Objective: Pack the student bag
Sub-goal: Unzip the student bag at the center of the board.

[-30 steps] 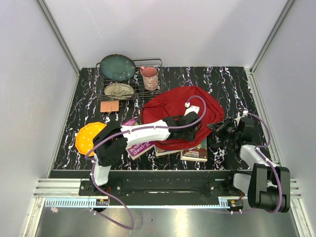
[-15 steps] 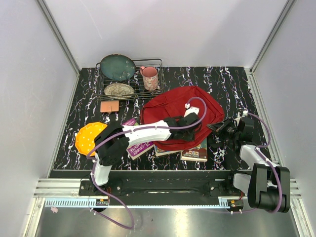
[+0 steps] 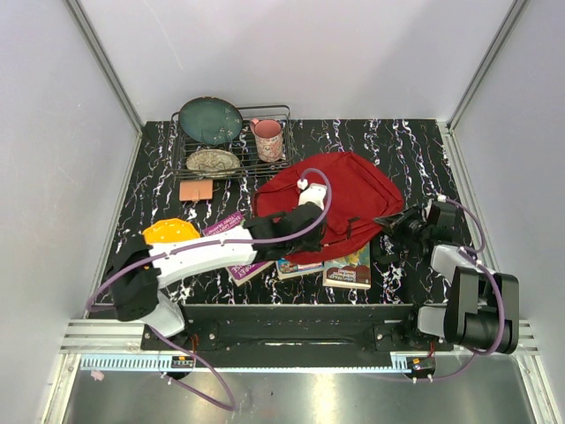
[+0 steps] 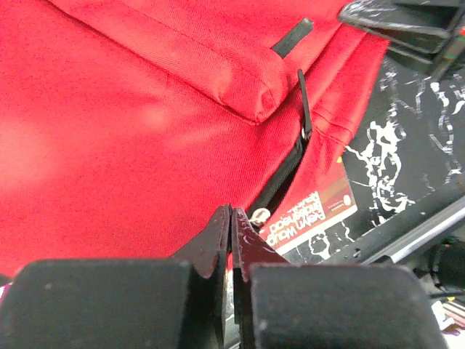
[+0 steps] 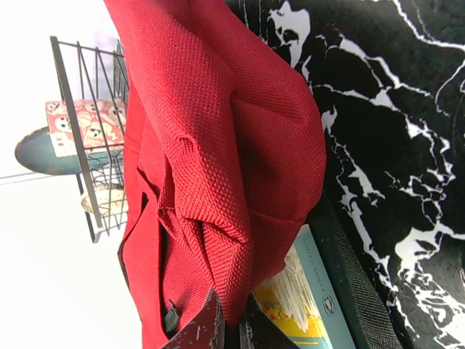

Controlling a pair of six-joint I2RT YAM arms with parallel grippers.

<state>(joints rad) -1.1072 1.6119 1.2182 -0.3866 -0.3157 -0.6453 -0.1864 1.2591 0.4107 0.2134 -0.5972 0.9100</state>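
Watching remotely, I see the left gripper (image 4: 231,217) pinched narrow against the zip (image 4: 285,177) of the student bag (image 3: 357,190), which lies mid-table; I cannot tell if it holds anything. At the bag's four o'clock edge, the right gripper (image 5: 231,316) clamps the red fabric.

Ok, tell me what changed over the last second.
The left tool closed by the zip at the near edge of the student bag and moved leftward across it. Whether it pinches the zip pull cannot be told. The right tool stays clamped on the bag's right edge; books and dish rack have not moved.
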